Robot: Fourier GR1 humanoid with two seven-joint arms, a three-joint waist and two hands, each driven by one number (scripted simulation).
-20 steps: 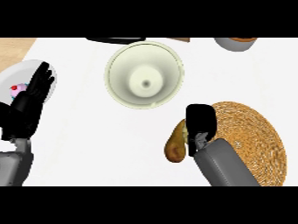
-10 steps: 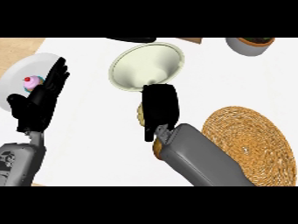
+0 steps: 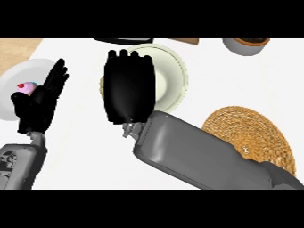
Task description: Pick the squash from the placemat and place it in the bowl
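Hovering over the bowl's (image 3: 170, 73) left rim — right hand (image 3: 129, 91) back-up, fingers hidden, so can't tell its grip. Squash just visible at the hand's left edge, the rest presumably beneath the palm. Risk: release off-centre, squash lands on counter. Left hand (image 3: 39, 104) spread, resting left. Placemat (image 3: 253, 133) bare.

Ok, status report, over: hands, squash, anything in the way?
Right hand over the bowl, grip hidden. Left hand open, resting at left. Squash partly visible, at the right hand's left edge. Nothing blocking the bowl.
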